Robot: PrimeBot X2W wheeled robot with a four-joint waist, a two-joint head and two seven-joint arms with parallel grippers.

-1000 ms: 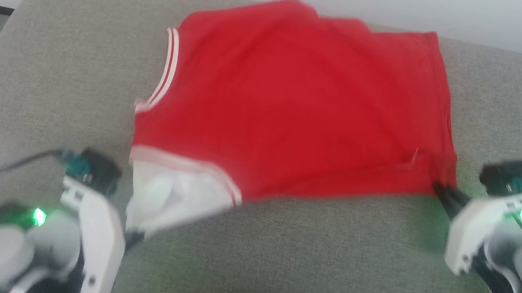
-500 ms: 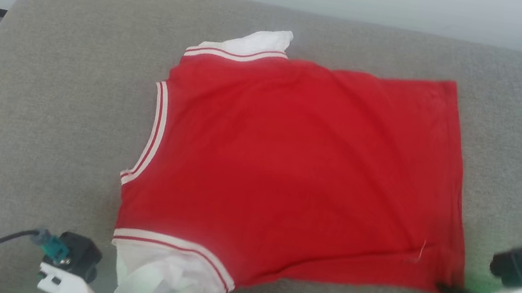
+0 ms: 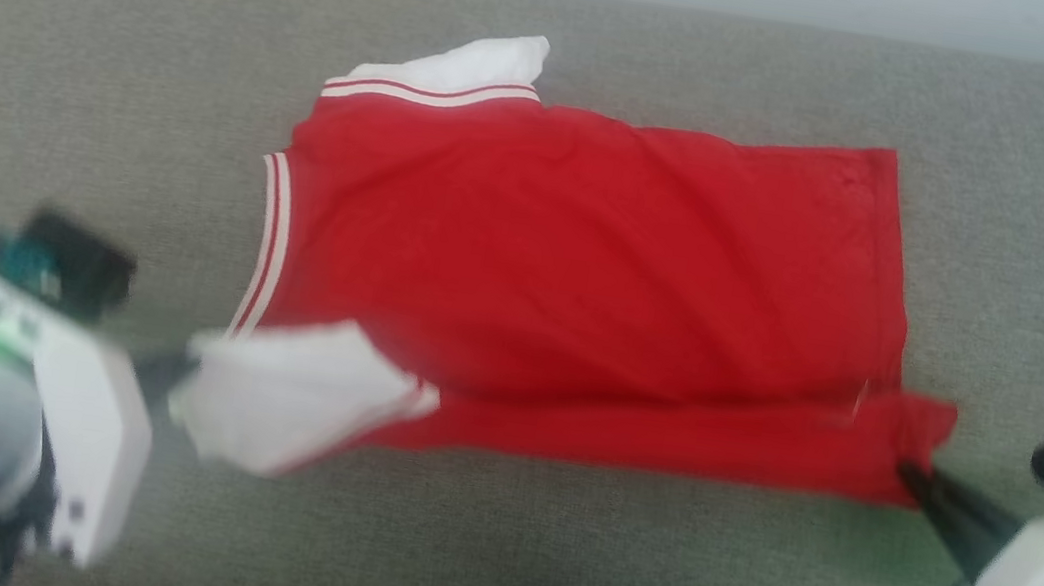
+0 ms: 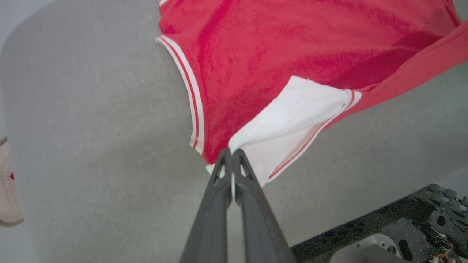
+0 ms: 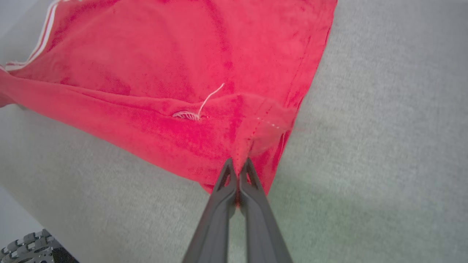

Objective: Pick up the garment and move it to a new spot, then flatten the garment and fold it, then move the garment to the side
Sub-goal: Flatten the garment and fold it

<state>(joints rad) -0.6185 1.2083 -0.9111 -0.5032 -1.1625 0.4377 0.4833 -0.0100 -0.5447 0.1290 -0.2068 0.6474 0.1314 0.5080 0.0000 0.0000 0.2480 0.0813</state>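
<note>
The red jersey shirt (image 3: 585, 271) lies plain red side up across the middle of the grey upholstered cushion (image 3: 107, 77), hem toward the cushion's right edge. The left hand (image 4: 232, 155) is clenched on the white sleeve (image 4: 289, 120) at the shirt's near left corner. The right hand (image 5: 239, 164) is clenched on the near hem corner. The shirt's near edge hangs raised between them

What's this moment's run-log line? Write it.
stage: fold | left hand: shut on garment sleeve | right hand: shut on hem corner | near edge: raised | surface: grey cushion
</note>
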